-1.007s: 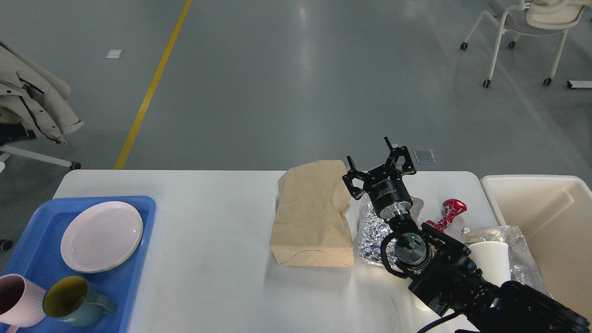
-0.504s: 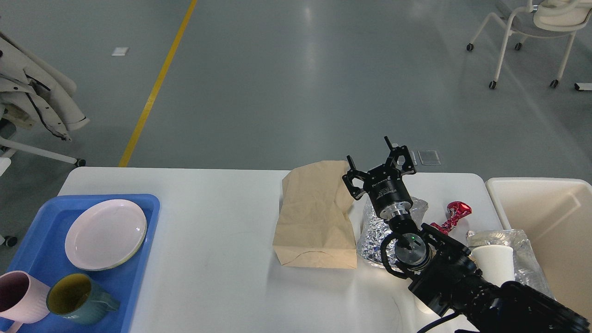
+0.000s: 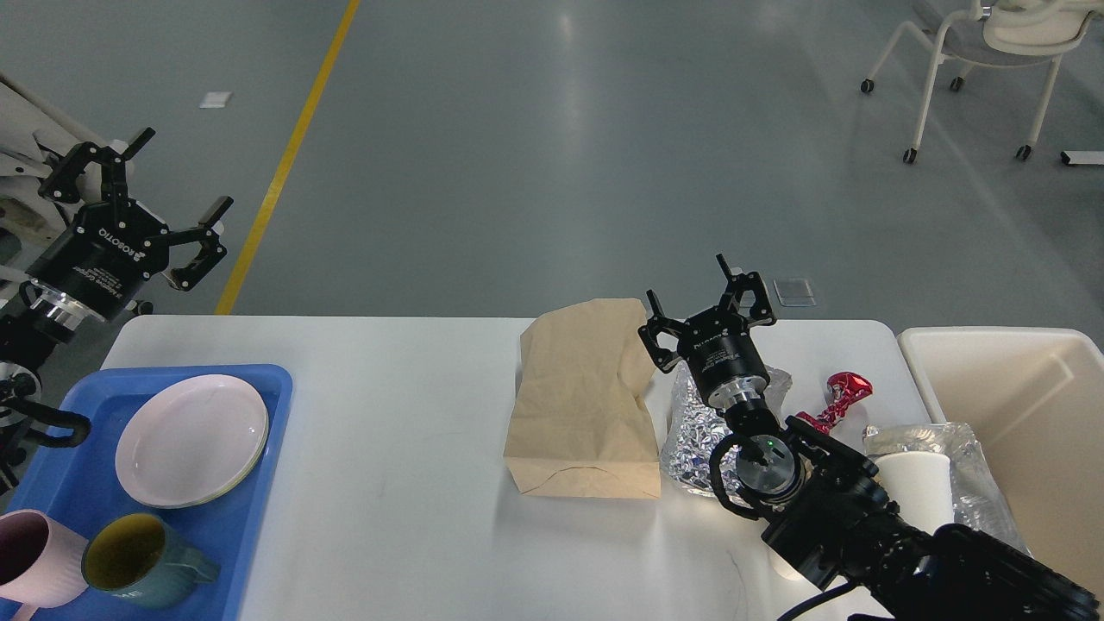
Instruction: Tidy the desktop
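The white desktop fills the lower half of the head view. On it lie a brown paper bag, crumpled silver foil, a red foil wrapper, a white paper cup and clear plastic wrap. My right gripper is open and empty, held above the bag's right edge and the foil. My left gripper is open and empty, raised beyond the table's far left corner, above the tray.
A blue tray at the left holds a pink plate, a pink mug and a teal mug. A cream bin stands at the table's right end. A chair stands far back right.
My left arm has come into view at the upper left with its gripper open. The right arm has held still. The view swayed slightly.
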{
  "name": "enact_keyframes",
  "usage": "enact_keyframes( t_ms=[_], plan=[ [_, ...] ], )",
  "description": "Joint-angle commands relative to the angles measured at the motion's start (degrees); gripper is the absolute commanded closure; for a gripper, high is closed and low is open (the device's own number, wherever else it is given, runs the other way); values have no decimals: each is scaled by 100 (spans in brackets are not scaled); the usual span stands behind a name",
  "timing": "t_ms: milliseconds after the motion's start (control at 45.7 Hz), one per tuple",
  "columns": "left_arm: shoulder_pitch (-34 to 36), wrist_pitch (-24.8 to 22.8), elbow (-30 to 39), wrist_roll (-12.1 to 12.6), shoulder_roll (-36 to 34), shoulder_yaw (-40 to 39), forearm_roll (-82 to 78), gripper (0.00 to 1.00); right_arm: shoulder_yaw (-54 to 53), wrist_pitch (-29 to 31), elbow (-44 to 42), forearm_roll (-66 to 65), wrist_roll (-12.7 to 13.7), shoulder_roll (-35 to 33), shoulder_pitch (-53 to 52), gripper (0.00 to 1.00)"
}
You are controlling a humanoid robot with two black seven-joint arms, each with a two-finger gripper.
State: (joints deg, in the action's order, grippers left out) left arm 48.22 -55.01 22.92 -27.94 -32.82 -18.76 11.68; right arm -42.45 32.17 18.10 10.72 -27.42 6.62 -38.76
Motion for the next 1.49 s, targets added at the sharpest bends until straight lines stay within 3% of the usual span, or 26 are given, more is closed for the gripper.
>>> enact_keyframes(
  t_ms=[0,109,350,898,1029,1314,1467],
  plan=[
    [-15,1,-6,8,118,-408,45,4,0,0,0,0,0,-3,0,0],
    [3,1,-15,87,267,-927,10,6,0,0,0,0,0,-3,0,0],
    [12,1,-15,553,408,-1042,1,6,0,0,0,0,0,-3,-9,0],
    [-164,1,-68,544,469,-1069,71,6,0,0,0,0,0,-3,-9,0],
    [-471,1,-85,509,601,-1130,89,5,0,0,0,0,0,-3,-9,0],
    [-1500,86,-138,500,1224,-2052,89,3,0,0,0,0,0,-3,-9,0],
    [-1588,113,-138,518,1234,-2299,80,3,0,0,0,0,0,-3,0,0]
  ],
)
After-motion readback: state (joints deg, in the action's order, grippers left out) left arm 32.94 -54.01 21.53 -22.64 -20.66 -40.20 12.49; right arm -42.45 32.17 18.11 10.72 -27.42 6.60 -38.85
